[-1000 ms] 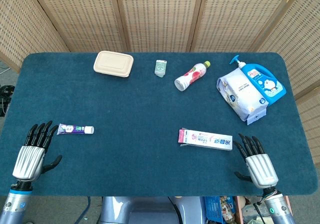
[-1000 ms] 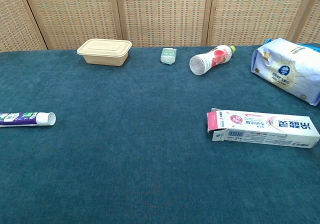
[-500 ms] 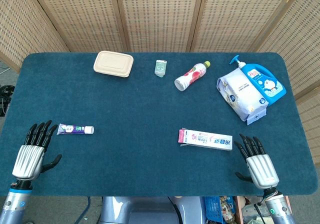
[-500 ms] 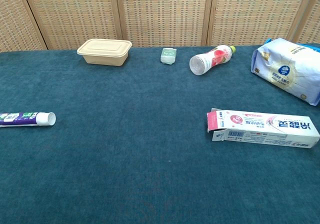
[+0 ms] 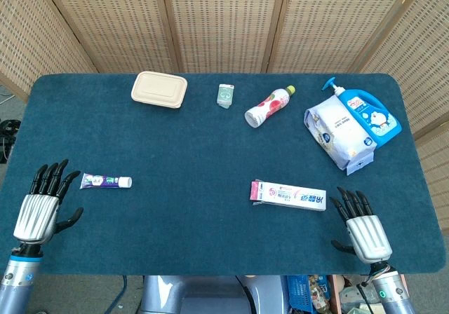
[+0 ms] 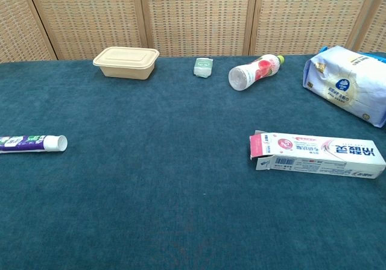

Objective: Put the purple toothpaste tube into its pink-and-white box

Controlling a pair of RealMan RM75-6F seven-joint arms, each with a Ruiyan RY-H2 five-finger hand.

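**Tube and box both untouched; hands standing off**

My left hand [image 5: 41, 209] hovers at the near-left edge of the worktop [image 5: 196, 146], fingers [image 5: 50, 179] spread and holding nothing. My right hand [image 5: 361, 228] sits at the near-right edge, likewise spread and empty. Neither hand shows in the chest view.

The toothpaste tube [image 5: 105, 181] lies flat on the worktop, white cap pointing right, just right of my left fingertips but not touching them. The box [image 5: 288, 195] lies flat near my right hand, its flap open at the left end, facing the tube. I judge this layout suits one hand to each item: left takes the tube, right steadies the box.

Against the frame a second ago, my left hand has edged slightly forward, and the gap to the tube is about the same. The right hand has barely shifted. Tube and box have not moved.

The lunch container [image 5: 159, 89], bottle [image 5: 269, 106] and pouch [image 5: 338, 133] lie along the far side, well apart from the work.
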